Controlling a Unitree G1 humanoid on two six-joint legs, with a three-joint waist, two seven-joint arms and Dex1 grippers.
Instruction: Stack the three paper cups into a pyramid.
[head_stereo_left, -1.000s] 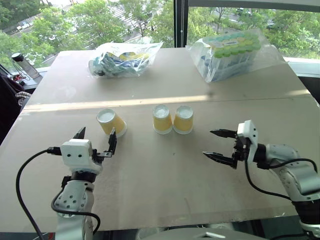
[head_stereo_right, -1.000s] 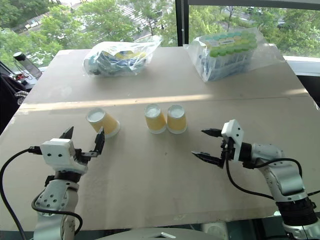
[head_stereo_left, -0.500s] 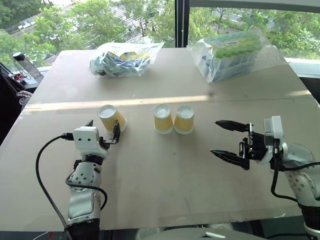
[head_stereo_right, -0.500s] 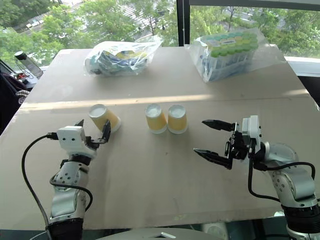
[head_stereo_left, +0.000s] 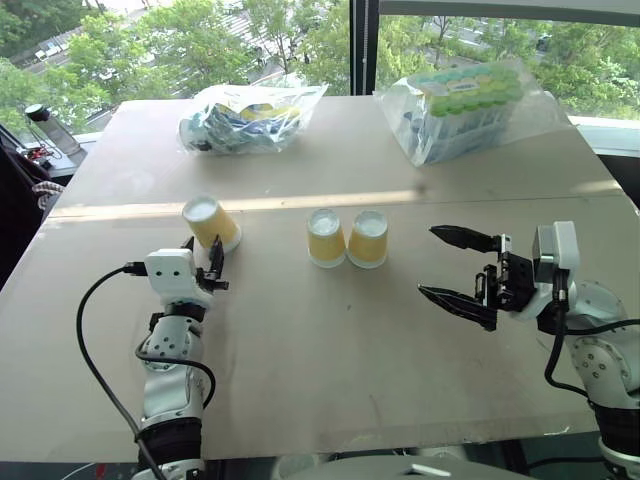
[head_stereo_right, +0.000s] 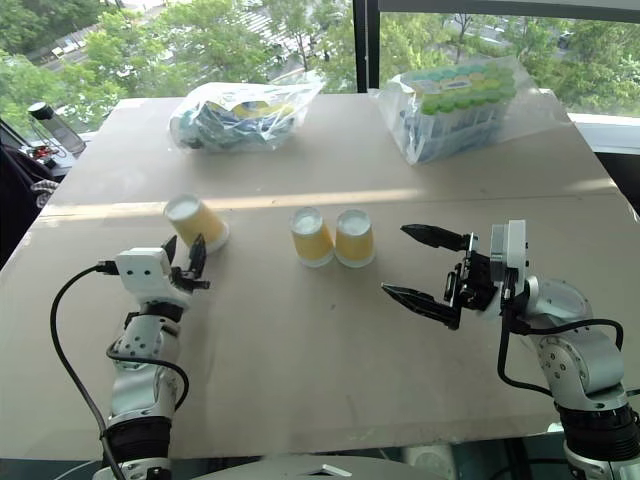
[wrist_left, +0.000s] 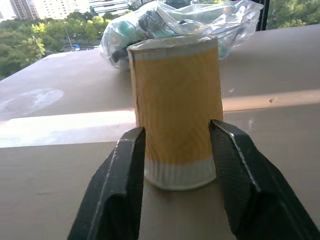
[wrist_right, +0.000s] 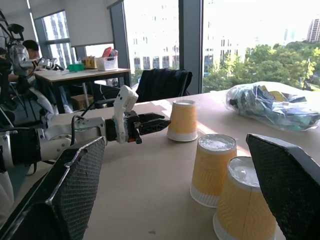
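Three yellow-orange paper cups stand upside down on the table. Two of them (head_stereo_left: 325, 238) (head_stereo_left: 367, 239) sit side by side at the middle. The third paper cup (head_stereo_left: 210, 222) stands apart to the left, leaning slightly. My left gripper (head_stereo_left: 203, 256) is partly open at the near side of this cup. In the left wrist view its fingertips are against the near face of the cup (wrist_left: 175, 90) at the orange band. My right gripper (head_stereo_left: 428, 260) hovers open to the right of the pair, pointing left toward them, holding nothing.
Two clear plastic bags of green-and-blue cups lie at the back, one (head_stereo_left: 250, 118) left of centre and one (head_stereo_left: 465, 105) to the right. A seam (head_stereo_left: 330, 203) crosses the table just behind the cups. A person (wrist_right: 31, 49) sits at a distant desk.
My left gripper reached forward and pushed against the left cup, which shifted a little away and leftward. The right gripper rose slightly and stayed open.
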